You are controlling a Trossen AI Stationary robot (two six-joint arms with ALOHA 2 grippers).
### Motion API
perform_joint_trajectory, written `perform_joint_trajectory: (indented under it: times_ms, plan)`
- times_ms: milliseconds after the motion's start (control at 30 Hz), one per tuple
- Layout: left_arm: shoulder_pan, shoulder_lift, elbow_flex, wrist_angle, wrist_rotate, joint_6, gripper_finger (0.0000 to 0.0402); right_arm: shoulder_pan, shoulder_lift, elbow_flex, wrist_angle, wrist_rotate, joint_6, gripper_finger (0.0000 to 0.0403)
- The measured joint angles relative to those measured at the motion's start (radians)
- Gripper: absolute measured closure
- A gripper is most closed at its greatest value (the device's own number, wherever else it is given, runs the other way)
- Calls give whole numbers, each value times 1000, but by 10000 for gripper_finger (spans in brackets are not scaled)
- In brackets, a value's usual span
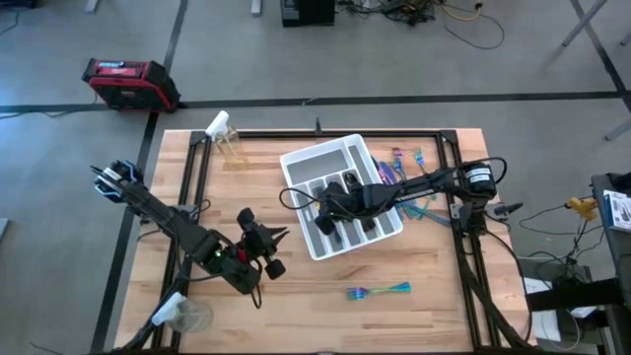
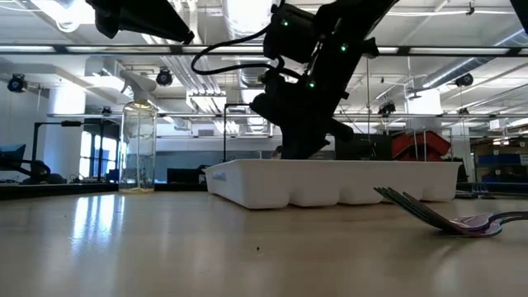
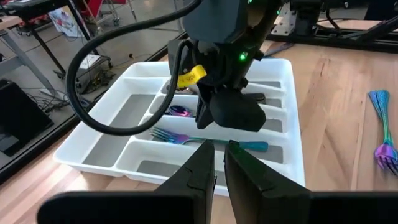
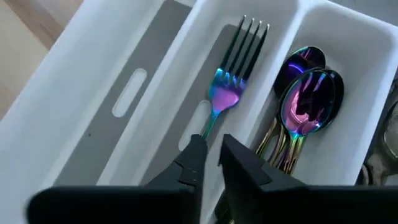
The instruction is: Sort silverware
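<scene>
Iridescent fork (image 4: 229, 73) lies in white plastic tray (image 1: 301, 163) slot; right gripper (image 4: 209, 151) nearly closed, grasping nothing. You lift clear, fetch loose fork (image 1: 380, 291). Left gripper (image 3: 219, 155) waits closed, empty.

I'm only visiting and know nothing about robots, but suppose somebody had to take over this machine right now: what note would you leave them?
Right gripper: down inside the white compartmented plastic tray, fingers nearly closed just above the handle of an iridescent teal-purple metal fork lying in one compartment; it grips nothing.
Left gripper: fingers close together, holding nothing, hovering over the wooden table beside the tray.
Done: that fork, plus iridescent spoons in the neighbouring compartment.
Left: two iridescent forks lying together on the table, and a loose pile of iridescent cutlery on the table beside the tray.
</scene>
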Motion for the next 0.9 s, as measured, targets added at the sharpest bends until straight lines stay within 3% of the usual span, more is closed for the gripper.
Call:
perform_joint_trajectory:
  times_ms: [200,433,533,667,800,900]
  plan:
    - [-5,1,-6,-8,53,-51,377,50,-35,0,-37,0,-227,285]
    - [-41,1,-84,90,75,-104,377,357,-111,-14,-220,-9,-430,257]
    - [-48,2,-172,314,72,-87,377,522,-125,-20,-234,-9,-410,260]
    - [-48,55,-306,730,70,34,377,699,-125,-35,-238,6,-285,277]
    - [-46,165,-378,1081,67,127,377,777,-125,-86,-241,153,-100,303]
    - [-46,245,-376,1235,67,133,377,776,-125,-140,-221,180,-5,320]
